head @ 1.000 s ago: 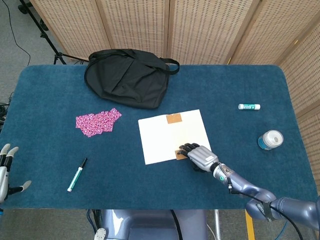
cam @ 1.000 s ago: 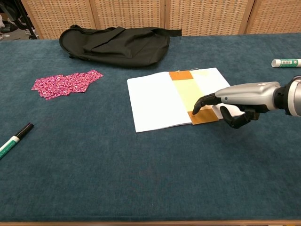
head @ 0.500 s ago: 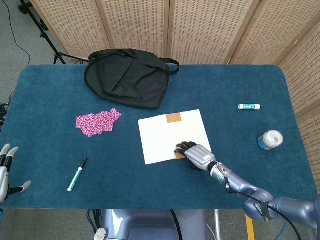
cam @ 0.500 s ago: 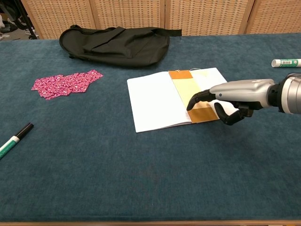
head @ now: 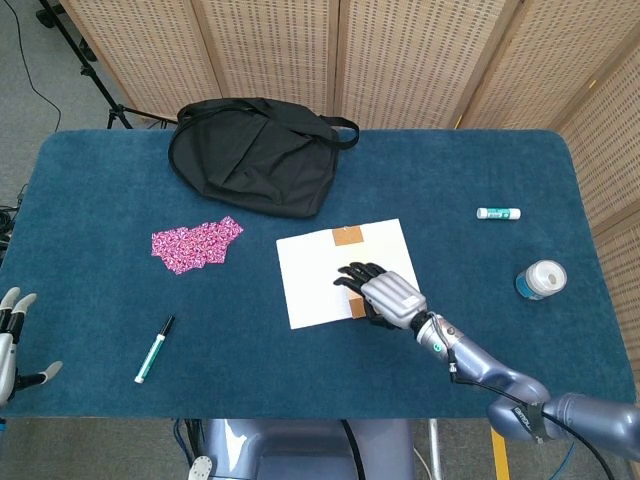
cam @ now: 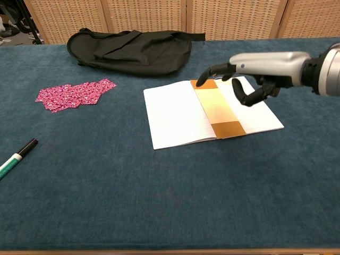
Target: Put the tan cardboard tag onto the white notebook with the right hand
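Note:
The white notebook point(cam: 172, 117) point(head: 312, 280) lies open in the middle of the blue table. The tan cardboard tag point(cam: 218, 109) lies flat across its right page, a long strip with darker ends; in the head view only its far end point(head: 348, 237) shows clearly. My right hand point(cam: 254, 70) point(head: 384, 294) hovers above the tag, clear of it, fingers half bent and apart, holding nothing. My left hand point(head: 12, 340) is held above the table's near left edge with its fingers spread and empty; the chest view does not show it.
A black bag point(head: 255, 150) point(cam: 133, 50) lies at the back. A pink patterned cloth point(head: 195, 245) and a marker pen point(head: 154, 349) are on the left. A glue stick point(head: 498, 213) and a blue-and-white round container point(head: 541, 279) sit on the right.
My right hand has lifted off the tag's near end and moved up and toward its far end. The tag stays flat on the notebook.

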You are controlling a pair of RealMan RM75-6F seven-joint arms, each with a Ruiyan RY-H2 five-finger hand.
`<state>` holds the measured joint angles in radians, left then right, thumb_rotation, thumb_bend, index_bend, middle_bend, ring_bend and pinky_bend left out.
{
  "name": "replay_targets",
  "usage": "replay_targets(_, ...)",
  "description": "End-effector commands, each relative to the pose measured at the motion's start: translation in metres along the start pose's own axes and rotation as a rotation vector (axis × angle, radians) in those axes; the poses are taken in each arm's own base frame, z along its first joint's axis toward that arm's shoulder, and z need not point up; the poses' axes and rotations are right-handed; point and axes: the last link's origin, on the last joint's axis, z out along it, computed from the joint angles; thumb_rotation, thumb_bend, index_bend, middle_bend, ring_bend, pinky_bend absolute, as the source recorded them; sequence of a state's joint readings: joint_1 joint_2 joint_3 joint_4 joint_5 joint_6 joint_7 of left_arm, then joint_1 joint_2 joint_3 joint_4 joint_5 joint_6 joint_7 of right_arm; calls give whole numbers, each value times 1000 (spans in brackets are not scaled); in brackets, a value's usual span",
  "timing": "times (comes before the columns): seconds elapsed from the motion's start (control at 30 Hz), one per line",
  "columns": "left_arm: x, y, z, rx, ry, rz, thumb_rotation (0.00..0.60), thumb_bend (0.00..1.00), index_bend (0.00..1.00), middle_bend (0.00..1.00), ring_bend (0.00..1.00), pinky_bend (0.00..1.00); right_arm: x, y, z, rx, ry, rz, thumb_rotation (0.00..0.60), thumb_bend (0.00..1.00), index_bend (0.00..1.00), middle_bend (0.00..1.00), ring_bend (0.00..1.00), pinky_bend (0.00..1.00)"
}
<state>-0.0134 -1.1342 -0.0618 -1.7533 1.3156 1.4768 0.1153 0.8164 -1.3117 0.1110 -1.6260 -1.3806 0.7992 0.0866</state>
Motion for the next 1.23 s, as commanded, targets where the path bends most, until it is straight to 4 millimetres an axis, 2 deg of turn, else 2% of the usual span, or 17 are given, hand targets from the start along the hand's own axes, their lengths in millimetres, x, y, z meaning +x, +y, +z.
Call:
replay_targets(0.03, 2, 0, -2, -12, 6, -1, 600, 0, 0, 0, 0, 0, 30, 3, -25, 13, 147, -11, 600, 613, 120, 53, 0, 104)
replay_targets(0.07, 3, 0, -4, -18, 8, -1, 600, 0, 0, 0, 0, 0, 34, 11, -36, -9, 192, -49, 600, 430, 101, 35, 0, 94)
replay_targets(0.1, 4, 0, -4, -22, 11, -1, 600, 0, 0, 0, 0, 0, 35, 15, -44, -26, 221, -84, 600, 197, 63, 13, 0, 65)
replay_targets(0.13, 5, 0, -6, -27, 15, -2, 600, 0, 0, 0, 0, 0, 36, 22, -57, -54, 262, -136, 600, 63, 28, 0, 0, 33)
replay_targets(0.2, 6, -1, -7, -32, 18, -5, 600, 0, 0, 0, 0, 0, 34, 26, -73, -83, 311, -170, 600, 0, 1, 0, 0, 1)
replay_targets(0.43, 11, 0, -16, -60, 36, -25, 600, 0, 0, 0, 0, 0, 14, 54, -154, -263, 446, -175, 600, 0, 0, 0, 0, 0)
replay_targets(0.6, 17, -1, -23, -65, 60, -28, 600, 0, 0, 0, 0, 0, 2, 71, -197, -382, 508, -180, 600, 0, 0, 0, 0, 0)
replay_targets(0.8, 21, -1, -28, -66, 72, -43, 600, 0, 0, 0, 0, 0, -7, 76, -223, -437, 572, -144, 600, 0, 0, 0, 0, 0)
replay_targets(0.97, 23, 0, -33, -67, 103, -73, 600, 0, 0, 0, 0, 0, -15, 71, -248, -491, 685, -79, 600, 0, 0, 0, 0, 0)
replay_targets(1.23, 23, -3, -35, -60, 110, -73, 600, 0, 0, 0, 0, 0, -20, 74, -255, -504, 699, -39, 600, 0, 0, 0, 0, 0)
